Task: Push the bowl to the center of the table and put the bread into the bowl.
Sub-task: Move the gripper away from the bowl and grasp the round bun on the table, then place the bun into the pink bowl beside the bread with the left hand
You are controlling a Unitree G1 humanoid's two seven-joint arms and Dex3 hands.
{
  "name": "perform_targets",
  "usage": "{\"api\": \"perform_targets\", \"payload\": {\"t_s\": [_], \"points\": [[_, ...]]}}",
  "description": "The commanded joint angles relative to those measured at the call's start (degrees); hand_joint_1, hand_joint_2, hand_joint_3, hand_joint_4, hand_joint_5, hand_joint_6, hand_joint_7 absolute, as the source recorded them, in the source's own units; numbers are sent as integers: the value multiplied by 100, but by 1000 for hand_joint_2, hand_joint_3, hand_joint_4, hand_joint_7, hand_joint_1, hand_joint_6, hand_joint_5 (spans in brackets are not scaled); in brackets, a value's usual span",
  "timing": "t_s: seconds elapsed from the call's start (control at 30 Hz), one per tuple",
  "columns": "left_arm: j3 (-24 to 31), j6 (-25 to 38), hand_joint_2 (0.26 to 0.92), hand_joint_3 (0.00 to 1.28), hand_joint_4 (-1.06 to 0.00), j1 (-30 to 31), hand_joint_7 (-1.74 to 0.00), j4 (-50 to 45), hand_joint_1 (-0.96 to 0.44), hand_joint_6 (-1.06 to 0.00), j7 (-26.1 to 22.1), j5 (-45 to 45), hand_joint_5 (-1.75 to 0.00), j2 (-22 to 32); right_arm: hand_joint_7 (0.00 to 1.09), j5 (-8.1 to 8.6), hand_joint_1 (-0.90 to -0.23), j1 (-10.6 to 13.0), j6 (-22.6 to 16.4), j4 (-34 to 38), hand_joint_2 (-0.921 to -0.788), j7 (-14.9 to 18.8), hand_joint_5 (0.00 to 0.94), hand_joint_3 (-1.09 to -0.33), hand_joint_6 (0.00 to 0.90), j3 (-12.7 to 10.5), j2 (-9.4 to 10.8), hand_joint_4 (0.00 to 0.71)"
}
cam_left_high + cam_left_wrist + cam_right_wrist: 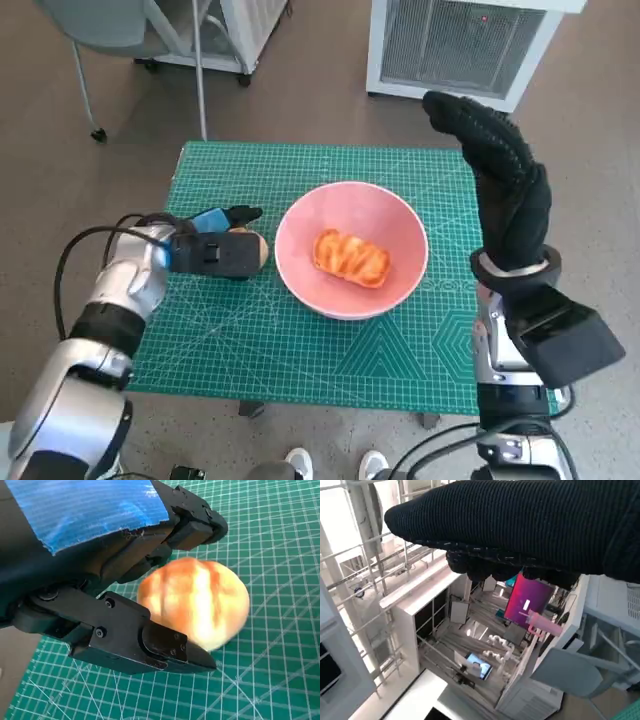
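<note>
A green grid-lined surface [250, 350] stands on brown floor [320, 90]. The left hand [215, 250] is beside a round golden bread roll [195, 602]; the right hand [500, 180] is raised, fingers apart, holding nothing.

Even, bright indoor light filled the head view, and the pink bowl [351, 249] cast only a soft shadow on the green table [300, 340] toward its near edge. Wide-angle bending curved the table's edges. In the left wrist view the bread roll [195, 602] was blurred and overexposed, while the left hand [105, 580] stayed fairly sharp. The right wrist view was washed out, with strong backlight behind the dark right hand [520, 525].
</note>
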Motion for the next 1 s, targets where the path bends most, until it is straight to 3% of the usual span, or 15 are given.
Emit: {"api": "perform_targets", "payload": {"t_s": [0.03,0.1,0.17,0.2,0.23,0.27,0.3,0.37,0.53,0.77,0.87,1.0], "points": [[-189,98,788,26,-498,11,-74,339,-50,-407,-29,128,-116,-146,640,40,-689,75,64,21,-921,67,1,-812,-1,-1,-52,268],[-233,45,803,30,-587,31,-90,387,-29,-464,37,134,-182,-162,638,42,-689,73,58,34,-921,76,1,-811,-1,-5,-56,268],[-258,-52,820,28,-588,77,-99,387,-11,-533,132,128,-401,-152,637,47,-690,72,58,39,-921,87,1,-810,-1,-8,-62,268],[-260,-149,832,27,-556,124,-126,388,-3,-577,232,120,-601,-136,637,50,-689,75,60,34,-921,91,1,-810,-1,-8,-65,268],[-261,-220,850,42,-573,155,-207,392,70,-599,304,114,-735,-125,637,52,-689,77,62,30,-921,94,1,-810,-1,-7,-68,268],[-246,-324,876,68,-594,195,-404,402,176,-587,399,95,-932,-106,636,51,-689,77,66,23,-921,93,1,-810,-1,-5,-68,268],[-235,-399,892,84,-626,218,-677,416,113,-571,465,82,-1050,-93,636,50,-689,76,69,20,-921,92,1,-810,-1,-3,-69,268],[-211,-576,905,86,-653,261,-918,444,58,-581,631,54,-1129,-62,635,55,-689,82,81,-3,-921,91,1,-811,-1,-1,-75,268],[-133,-1044,914,75,-652,305,-1149,403,10,-650,1026,1,-1149,100,634,65,-688,97,84,-20,-921,92,0,-812,-1,8,-81,267],[73,-1210,910,64,-678,233,-1165,58,1,-682,1060,-172,-1130,340,634,78,-688,95,89,-14,-921,94,0,-812,-1,18,-95,267],[252,-1131,914,80,-673,229,-1177,-320,1,-639,1001,-280,-1167,469,634,80,-687,84,88,6,-921,97,0,-813,-1,19,-95,267],[638,-880,908,62,-710,331,-1120,-1225,1,-670,875,-489,-1154,678,634,75,-687,65,75,46,-921,100,0,-813,-1,25,-90,267]]}}
